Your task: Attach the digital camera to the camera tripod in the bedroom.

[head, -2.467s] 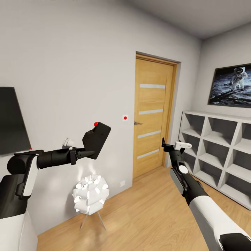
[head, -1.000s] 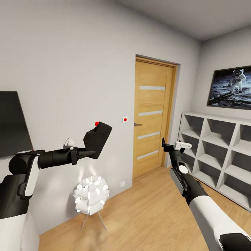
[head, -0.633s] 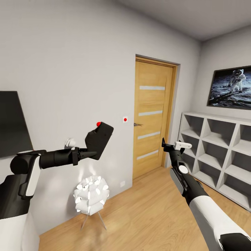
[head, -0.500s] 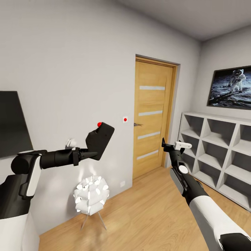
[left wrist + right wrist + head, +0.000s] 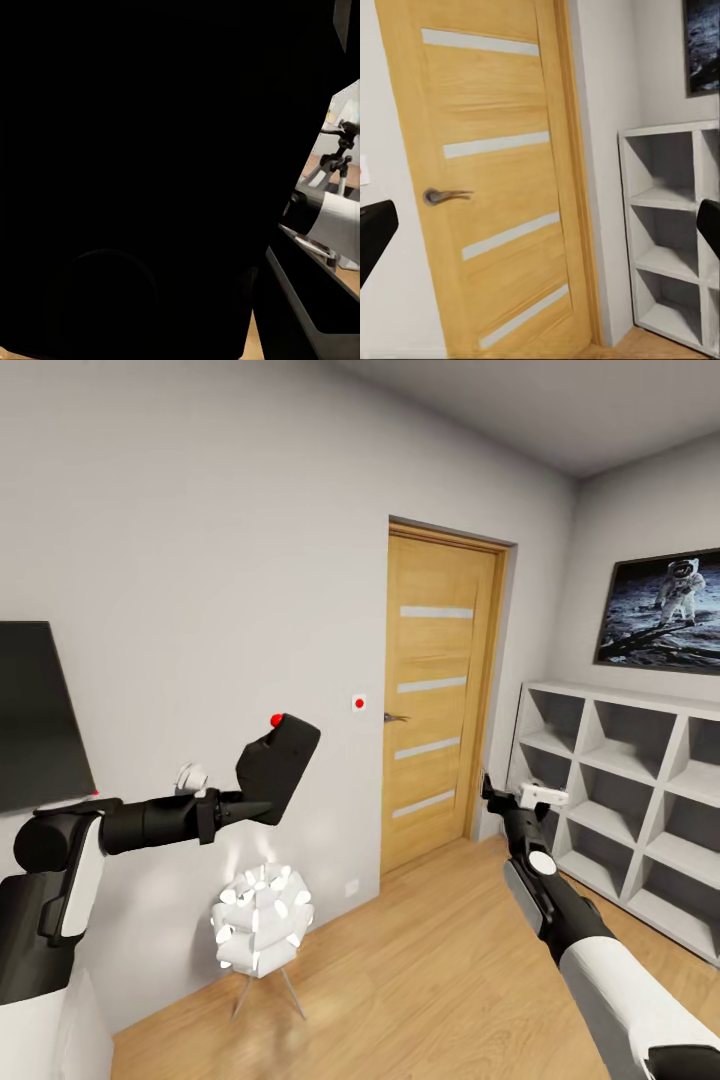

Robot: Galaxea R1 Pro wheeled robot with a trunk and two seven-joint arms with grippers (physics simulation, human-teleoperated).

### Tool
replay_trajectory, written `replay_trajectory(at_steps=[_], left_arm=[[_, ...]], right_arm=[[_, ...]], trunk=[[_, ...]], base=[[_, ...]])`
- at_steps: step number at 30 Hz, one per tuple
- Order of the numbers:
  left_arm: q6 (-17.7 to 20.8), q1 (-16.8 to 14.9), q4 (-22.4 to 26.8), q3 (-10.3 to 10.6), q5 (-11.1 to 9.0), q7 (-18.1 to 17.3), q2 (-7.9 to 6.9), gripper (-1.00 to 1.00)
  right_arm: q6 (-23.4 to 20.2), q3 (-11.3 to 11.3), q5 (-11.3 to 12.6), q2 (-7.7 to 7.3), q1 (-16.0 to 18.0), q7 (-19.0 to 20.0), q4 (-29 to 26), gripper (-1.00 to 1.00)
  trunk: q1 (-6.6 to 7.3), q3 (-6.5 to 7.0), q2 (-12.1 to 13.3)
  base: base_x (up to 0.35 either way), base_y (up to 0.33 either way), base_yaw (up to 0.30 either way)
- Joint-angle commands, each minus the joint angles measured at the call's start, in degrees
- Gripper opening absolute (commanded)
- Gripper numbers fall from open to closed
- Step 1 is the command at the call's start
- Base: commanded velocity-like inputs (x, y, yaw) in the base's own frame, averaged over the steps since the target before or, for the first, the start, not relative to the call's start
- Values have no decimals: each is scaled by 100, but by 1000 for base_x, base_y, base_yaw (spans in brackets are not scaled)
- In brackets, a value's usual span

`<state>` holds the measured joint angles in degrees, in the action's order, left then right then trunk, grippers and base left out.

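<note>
In the head view my left gripper [image 5: 255,807] is shut on the underside of the digital camera [image 5: 277,758], a black box tilted up with its red button [image 5: 276,719] on top, held in front of the grey wall. The camera's dark body [image 5: 150,172] blocks most of the left wrist view. Past its edge there, a sliver shows a black head on silver legs that looks like the camera tripod [image 5: 339,148]. My right gripper [image 5: 492,792] is open and holds nothing. It points at the oak door [image 5: 502,172], with its fingertips [image 5: 375,234] at the picture's edges.
The oak door [image 5: 440,690] with frosted strips is shut, straight ahead. White cube shelves [image 5: 630,790] line the right wall under an astronaut picture [image 5: 665,605]. A white spiky lamp [image 5: 260,920] stands on the wood floor [image 5: 420,980] by the wall. A dark screen [image 5: 35,710] hangs left.
My left arm has drawn back a little to the left with the camera in it. My right arm has shifted right and slightly down. The room has not moved.
</note>
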<state>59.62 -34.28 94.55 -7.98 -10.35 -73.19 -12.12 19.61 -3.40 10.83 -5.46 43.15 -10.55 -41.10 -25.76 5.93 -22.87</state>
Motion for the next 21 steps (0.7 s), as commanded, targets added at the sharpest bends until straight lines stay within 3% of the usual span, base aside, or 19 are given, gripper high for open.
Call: replay_trajectory(at_steps=[1, 6, 11, 21], left_arm=[[38, 31, 32, -34, -12, -11, -1, -100], [38, 89, -101, -195, -110, -9, 35, -100], [38, 95, -210, -356, -268, -57, 170, -100], [38, 97, -224, -677, -547, -130, 214, -100]], right_arm=[[25, -36, 46, -15, -30, -25, 23, 100], [32, -39, 37, -87, -192, -20, 99, 100], [39, -45, 27, -115, -354, -25, 163, 100], [35, -58, 24, -117, -680, -11, 451, 100]], trunk=[[-2, -2, -5], [-2, -2, -5], [-2, -2, -5], [-2, -2, -5]], base=[[0, 0, 0], [0, 0, 0], [0, 0, 0], [0, -4, 0]])
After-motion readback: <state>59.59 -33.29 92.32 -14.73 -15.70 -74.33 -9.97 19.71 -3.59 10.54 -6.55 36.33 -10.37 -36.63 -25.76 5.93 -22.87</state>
